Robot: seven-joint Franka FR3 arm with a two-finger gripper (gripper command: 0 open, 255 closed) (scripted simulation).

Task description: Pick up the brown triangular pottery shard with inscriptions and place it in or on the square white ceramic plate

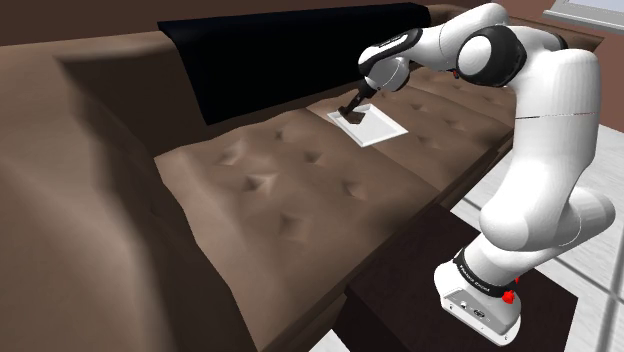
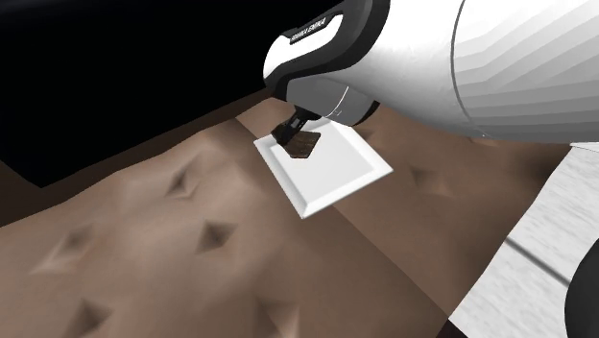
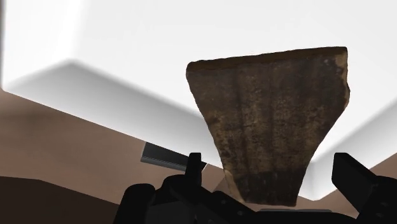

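The gripper (image 3: pixel 270 167) hung over the white square plate (image 2: pixel 341 168), which lay on the sofa seat (image 1: pixel 300 190) near its back edge. The brown shard (image 2: pixel 301 146) was at the plate's corner nearest the backrest, inside the rim. I think it was brought here so that it would land on the plate. The fingers (image 3: pixel 195 167) stood apart, with a gap on each side of the shard, so they were open and did not grip it. The shard's narrow tip pointed back between the fingers and its broad edge pointed away. Its long axis ran along the gripper's direction.
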